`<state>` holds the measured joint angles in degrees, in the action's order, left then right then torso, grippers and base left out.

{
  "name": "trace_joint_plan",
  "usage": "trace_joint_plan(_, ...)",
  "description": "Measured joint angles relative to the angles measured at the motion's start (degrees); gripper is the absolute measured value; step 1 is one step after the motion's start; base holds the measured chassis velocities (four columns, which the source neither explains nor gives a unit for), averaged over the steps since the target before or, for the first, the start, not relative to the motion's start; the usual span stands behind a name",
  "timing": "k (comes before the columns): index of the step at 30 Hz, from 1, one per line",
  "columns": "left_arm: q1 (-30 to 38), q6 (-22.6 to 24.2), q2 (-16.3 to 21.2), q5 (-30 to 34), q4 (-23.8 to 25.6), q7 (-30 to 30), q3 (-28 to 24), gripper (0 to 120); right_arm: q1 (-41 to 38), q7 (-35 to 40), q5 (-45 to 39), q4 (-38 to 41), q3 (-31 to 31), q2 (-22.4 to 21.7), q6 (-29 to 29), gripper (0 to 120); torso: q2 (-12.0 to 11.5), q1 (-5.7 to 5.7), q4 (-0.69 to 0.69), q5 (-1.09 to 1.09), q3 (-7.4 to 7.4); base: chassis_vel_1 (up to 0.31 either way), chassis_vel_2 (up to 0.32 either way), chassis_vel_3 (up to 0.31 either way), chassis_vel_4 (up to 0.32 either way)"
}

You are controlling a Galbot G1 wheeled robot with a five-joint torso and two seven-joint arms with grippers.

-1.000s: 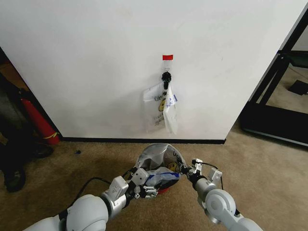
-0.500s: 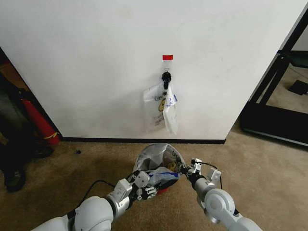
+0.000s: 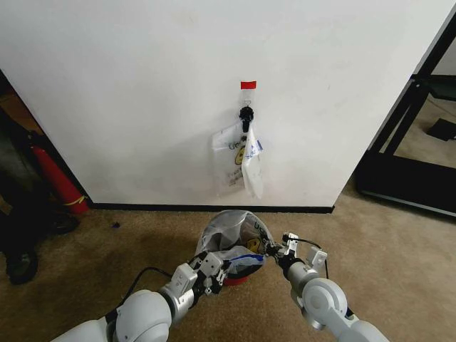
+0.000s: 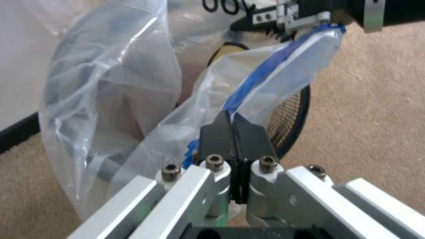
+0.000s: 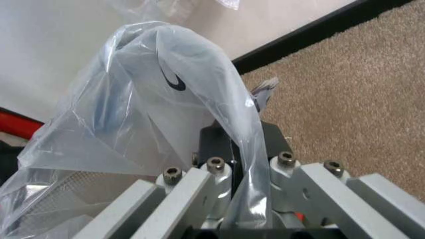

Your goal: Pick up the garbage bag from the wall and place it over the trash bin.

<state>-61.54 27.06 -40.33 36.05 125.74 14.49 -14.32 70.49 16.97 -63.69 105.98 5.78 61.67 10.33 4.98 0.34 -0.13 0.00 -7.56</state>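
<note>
Both tools are pinching plastic for you — the left tool [image 3: 218,274] is clamping the garbage bag [image 3: 231,239] at its blue-printed edge, the right tool [image 3: 274,249] is gripping the opposite edge. You're stretching the bag's mouth sideways between them over the trash bin [image 4: 292,119], the bag ballooning upward near the wall [image 3: 142,92] — more bags [image 3: 239,164] are hanging from the hook [image 3: 246,114].

The left gripper [image 3: 216,273], clamped on the garbage bag [image 3: 231,239], has moved lower and closed its jaws.
</note>
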Motion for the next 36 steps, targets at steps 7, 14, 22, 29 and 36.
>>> trace_joint_plan(7, -3.79, -2.3, 1.01, -1.5, 2.96, 0.38, 0.53, 0, 0.04, 0.42, -0.06, -0.4, -0.03, 1.07, 0.01, 1, 0.01, 0.0, 0.0, 0.0, 0.0, 0.0, 0.0, 0.0, 0.0)
trace_joint_plan(14, -7.14, -4.98, 1.88, -7.53, 3.91, -0.65, -4.2, 0, 1.91, 1.28, 0.16, -0.13, 1.55, 2.68, -0.14, 1, 0.01, 0.0, -0.02, 0.01, 0.0, 0.0, 0.0, 0.0, 0.0)
trace_joint_plan(22, -9.82, -7.96, 0.66, -14.25, -1.81, -2.05, -5.85, 0, 1.95, 2.44, -0.9, 1.37, 2.1, 2.93, -0.18, 1, 0.01, 0.0, 0.0, 0.0, 0.0, 0.0, 0.0, 0.0, 0.0)
trace_joint_plan(29, -9.37, -8.8, -1.46, -15.83, -4.86, -2.09, -7.26, 0, 2.29, 3.05, -1.99, 2.43, 2.25, 3.03, -0.09, 1, 0.01, 0.0, 0.01, 0.0, 0.0, 0.0, 0.0, 0.0, 0.0)
trace_joint_plan(36, -8.14, -9.72, -5.03, -17.86, -10.55, -2.22, -8.96, 0, 2.25, 4.55, -3.93, 3.59, 2.37, 2.97, 0.42, 1, 0.01, 0.0, 0.0, 0.0, 0.0, 0.0, 0.0, 0.0, 0.0)
